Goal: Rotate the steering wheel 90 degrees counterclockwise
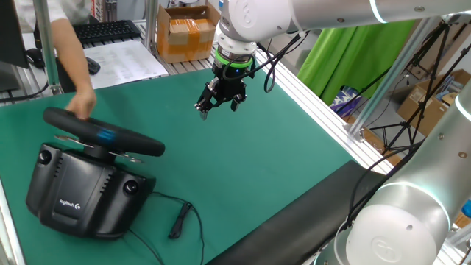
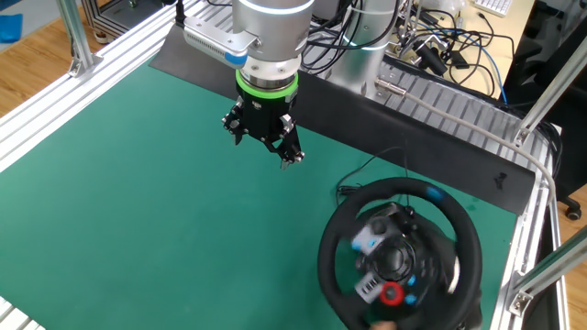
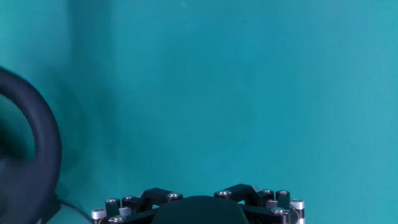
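In one fixed view my tool (image 1: 219, 101) hangs wide and empty above the tabletop (image 1: 280, 154), well apart from the steering wheel (image 1: 103, 132), which a person's hand (image 1: 81, 103) touches, probably positioning it. In the other fixed view the wheel is blurred near the tabletop's corner; in the hand view only its rim shows at the left edge, so I judge the approach not begun.

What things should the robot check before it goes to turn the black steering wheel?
1. Gripper open and holding nothing: ok, it hangs above the green mat.
2. Path from gripper to steering wheel free of objects: ok, only bare mat between them.
3. No people near the wheel: not ok, a person's hand is on the rim.
4. Wheel holding still: not ok, it looks blurred in the other fixed view.
5. Cable out of the way: ok, it lies beside the base, away from the gripper.
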`<state>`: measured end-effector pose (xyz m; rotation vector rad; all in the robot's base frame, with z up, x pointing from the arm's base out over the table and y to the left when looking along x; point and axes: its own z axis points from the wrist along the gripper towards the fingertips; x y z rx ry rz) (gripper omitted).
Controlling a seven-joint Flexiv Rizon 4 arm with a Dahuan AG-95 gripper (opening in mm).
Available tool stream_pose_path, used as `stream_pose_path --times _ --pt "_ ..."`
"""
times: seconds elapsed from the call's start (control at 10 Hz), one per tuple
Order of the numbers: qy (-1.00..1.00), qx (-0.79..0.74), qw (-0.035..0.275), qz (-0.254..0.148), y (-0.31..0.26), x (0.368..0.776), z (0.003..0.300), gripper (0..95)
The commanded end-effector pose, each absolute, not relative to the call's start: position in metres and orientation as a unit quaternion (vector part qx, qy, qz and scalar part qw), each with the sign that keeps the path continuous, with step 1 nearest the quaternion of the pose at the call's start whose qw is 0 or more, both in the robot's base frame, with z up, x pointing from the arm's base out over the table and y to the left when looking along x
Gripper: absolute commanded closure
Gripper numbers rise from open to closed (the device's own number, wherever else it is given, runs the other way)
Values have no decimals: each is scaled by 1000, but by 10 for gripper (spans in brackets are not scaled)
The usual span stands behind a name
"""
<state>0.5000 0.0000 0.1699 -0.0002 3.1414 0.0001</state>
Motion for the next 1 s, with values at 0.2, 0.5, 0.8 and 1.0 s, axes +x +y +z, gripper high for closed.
stream_pose_path --times 0.2,0.5,0.8,1.0 --pt "965 227 3 128 3 502 164 950" --pt "963 237 2 128 9 481 156 950" --pt "963 238 -1 128 22 451 151 950" --pt "973 215 -14 84 36 439 156 950"
